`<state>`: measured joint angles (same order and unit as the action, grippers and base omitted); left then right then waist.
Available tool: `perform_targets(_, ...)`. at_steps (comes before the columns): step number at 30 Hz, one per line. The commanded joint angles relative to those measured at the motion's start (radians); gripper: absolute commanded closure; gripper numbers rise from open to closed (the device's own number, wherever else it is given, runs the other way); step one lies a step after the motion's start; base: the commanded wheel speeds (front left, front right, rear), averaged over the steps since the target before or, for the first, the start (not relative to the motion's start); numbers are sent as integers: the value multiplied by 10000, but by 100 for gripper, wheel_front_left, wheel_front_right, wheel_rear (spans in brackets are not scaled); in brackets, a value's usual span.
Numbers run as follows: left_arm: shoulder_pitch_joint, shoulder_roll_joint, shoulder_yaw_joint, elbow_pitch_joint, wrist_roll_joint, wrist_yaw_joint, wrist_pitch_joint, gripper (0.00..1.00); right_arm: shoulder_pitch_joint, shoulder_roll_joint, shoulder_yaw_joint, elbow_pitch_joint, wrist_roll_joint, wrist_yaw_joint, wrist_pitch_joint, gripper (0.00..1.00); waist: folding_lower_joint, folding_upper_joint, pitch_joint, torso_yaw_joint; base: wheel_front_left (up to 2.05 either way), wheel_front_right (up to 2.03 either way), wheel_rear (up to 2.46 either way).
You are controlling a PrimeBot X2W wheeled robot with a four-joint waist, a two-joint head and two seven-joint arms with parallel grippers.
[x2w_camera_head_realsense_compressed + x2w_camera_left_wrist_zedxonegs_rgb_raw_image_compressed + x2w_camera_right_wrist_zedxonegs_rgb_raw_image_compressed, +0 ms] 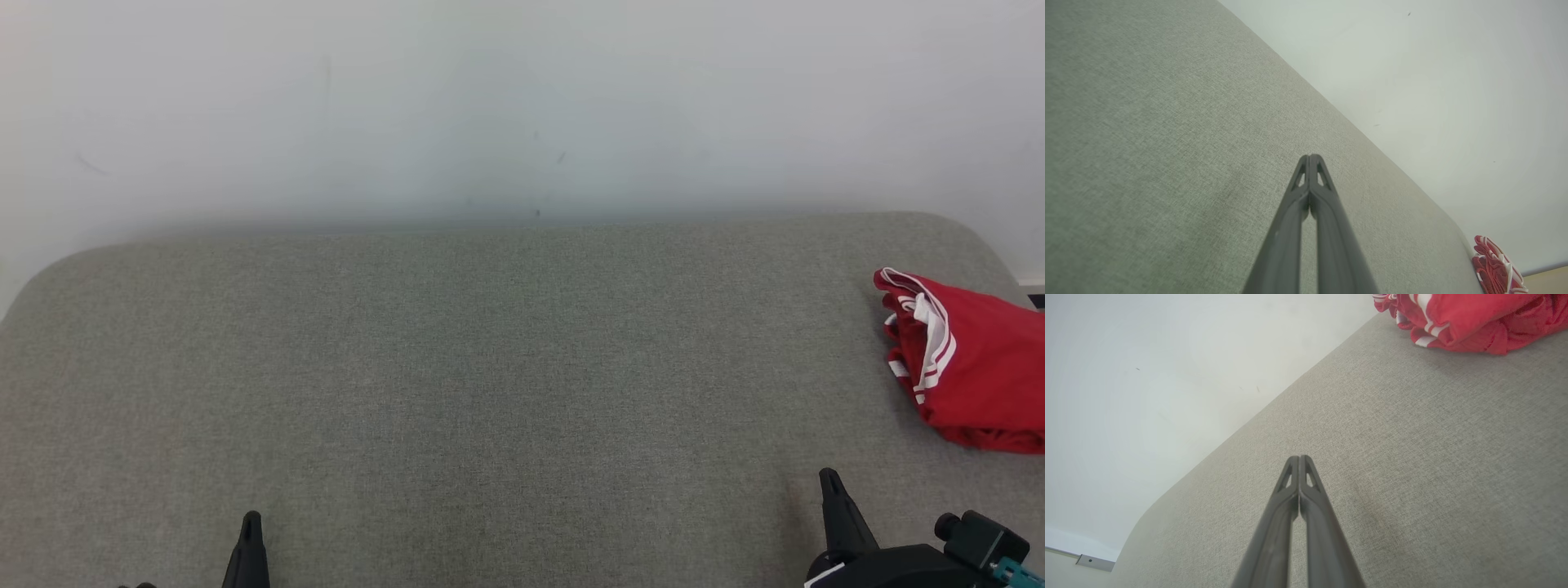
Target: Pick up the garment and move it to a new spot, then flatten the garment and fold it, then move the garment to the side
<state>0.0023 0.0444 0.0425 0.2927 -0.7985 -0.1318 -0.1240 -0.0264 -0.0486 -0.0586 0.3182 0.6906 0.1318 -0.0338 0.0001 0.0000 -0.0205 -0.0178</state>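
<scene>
Left gripper point(251, 523) and right gripper point(830, 482), both closed and empty, over a grey pad point(490, 367).
1 red garment point(971, 359) lies bunched ahead and right of the right gripper, not touching it.

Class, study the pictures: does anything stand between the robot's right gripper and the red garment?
Nothing visible does. The right gripper, shut, points ahead, to the left of the red garment, which lies at the right edge of the grey surface. Bare grey fabric lies between them.
</scene>
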Motion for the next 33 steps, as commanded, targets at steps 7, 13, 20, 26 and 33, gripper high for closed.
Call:
perform_targets(7,-495,46,132,-53,-1068,7,285,100,-480,-12,-128,-65,1215,-7,233,100,0,0,23,15,0,0,0)
perform_targets(13,-635,49,176,-17,-1646,8,453,100,-577,-13,-181,-48,1865,-7,347,100,-1,0,38,24,0,0,0)
perform_targets(20,-806,54,233,28,-2421,8,663,100,-734,-14,-255,-23,2721,-8,512,100,-1,0,60,38,0,0,0)
perform_targets(26,-928,56,285,67,-3033,9,837,100,-864,-15,-312,0,3411,-9,627,100,-1,0,78,49,0,0,0)
perform_targets(33,-1078,59,343,109,-3702,10,1025,100,-982,-16,-378,21,4180,-11,766,100,-1,0,100,63,0,0,0)
